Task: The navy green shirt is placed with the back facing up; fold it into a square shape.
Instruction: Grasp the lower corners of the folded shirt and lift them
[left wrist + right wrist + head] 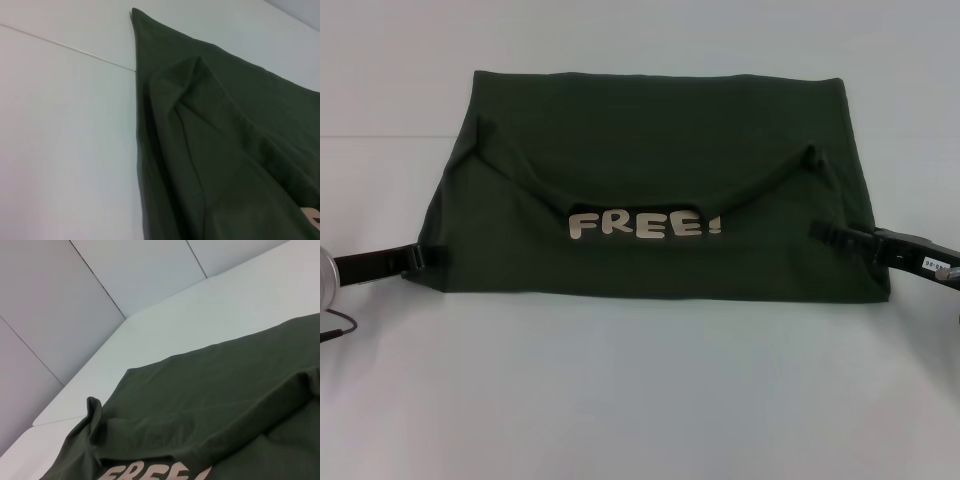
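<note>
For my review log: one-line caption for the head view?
Dark green shirt partly folded, "FREE!" lettering showing, left end effector and right end effector at its side edges.

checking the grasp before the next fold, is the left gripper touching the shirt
Touching. In the head view the left gripper has its fingertips on the left edge of the navy green shirt, with no table showing between them. Whether it is pinching the cloth is unclear.

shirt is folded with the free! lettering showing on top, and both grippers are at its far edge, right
Not quite. The shirt is folded with the FREE! lettering showing, but the left gripper and right gripper are at its side edges near the front, not the far edge. The head view shows this.
</note>
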Controlling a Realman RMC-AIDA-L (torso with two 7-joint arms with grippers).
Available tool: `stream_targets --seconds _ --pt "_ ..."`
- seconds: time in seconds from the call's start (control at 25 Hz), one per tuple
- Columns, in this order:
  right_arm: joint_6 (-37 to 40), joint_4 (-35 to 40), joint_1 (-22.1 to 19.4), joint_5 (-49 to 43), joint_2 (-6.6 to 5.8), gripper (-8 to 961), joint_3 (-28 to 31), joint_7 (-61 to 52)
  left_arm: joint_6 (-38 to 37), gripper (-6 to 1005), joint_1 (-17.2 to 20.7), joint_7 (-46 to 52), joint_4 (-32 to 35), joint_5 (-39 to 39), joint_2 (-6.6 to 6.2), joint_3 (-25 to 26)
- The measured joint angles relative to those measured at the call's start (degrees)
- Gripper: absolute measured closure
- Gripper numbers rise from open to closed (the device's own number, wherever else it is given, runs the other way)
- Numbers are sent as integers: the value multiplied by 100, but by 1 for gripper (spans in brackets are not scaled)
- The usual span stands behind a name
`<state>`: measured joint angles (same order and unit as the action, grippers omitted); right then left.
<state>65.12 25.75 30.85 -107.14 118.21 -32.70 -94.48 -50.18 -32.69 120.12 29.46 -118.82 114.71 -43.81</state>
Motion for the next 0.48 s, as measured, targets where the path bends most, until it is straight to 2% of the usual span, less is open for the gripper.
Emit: stream_targets --seconds 0.32,0.4,0.48 --pt "3 -1 0 4 -20 54 25 -29 0 836 -24 -18 -40 -77 -19 -43" --pt "67 6 -3 3 -88 54 6 -147 0 918 -33 -21 -41 -121 -20 -44" --pt "242 132 -28 -23 -230 54 -38 -493 -1 1000 -33 -30 -29 -133 -15 -44"
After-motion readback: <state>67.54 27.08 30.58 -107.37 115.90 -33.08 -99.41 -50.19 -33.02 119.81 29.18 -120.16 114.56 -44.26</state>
